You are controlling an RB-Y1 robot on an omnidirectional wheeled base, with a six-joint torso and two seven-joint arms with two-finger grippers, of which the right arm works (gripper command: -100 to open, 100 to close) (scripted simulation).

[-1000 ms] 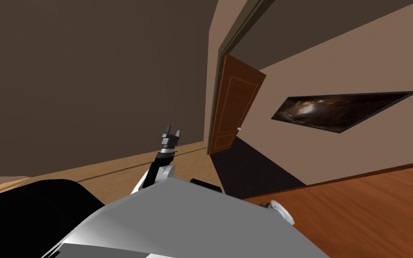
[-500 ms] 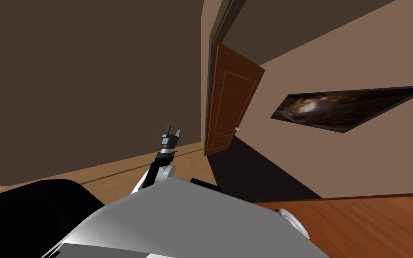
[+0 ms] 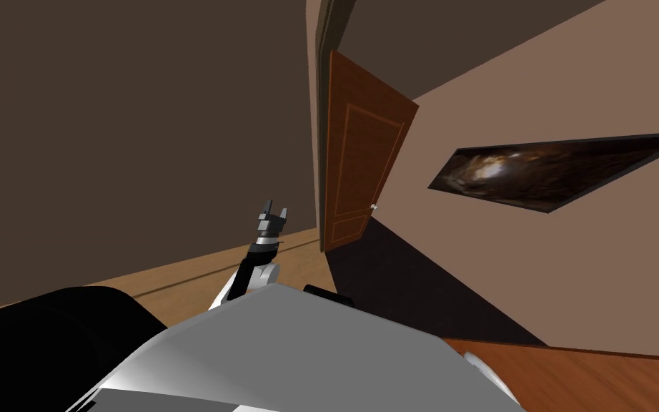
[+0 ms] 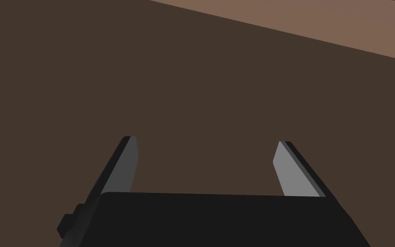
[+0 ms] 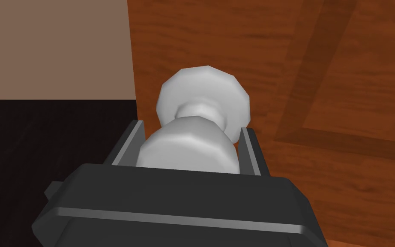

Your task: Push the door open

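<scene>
Frame centre: right gripper (image 5: pixel 191 125) pinches the white knob (image 5: pixel 201 96); rigid hinged door (image 5: pixel 278 55) likely swings lightly; left gripper (image 4: pixel 206 141) spread.

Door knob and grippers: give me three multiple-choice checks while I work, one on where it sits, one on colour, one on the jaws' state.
1. Where does the knob sit on the door?
A. In the middle of the panel
B. Close to the door's edge, next to the black area
C. At the door's top corner

2. What colour is the knob?
A. Brass yellow
B. Black
C. Light grey

3. How do the left gripper's jaws stand?
A. Open, nothing between them
B. Shut on the knob
C. Shut on a cloth

Answers:
1 B: the right wrist view shows the door's edge just beside the knob, with black beyond it.
2 C: it shows light grey against the brown door.
3 A: the jaws stand wide apart in front of a dark brown wall. It is the right gripper whose jaws press the knob's sides.
</scene>
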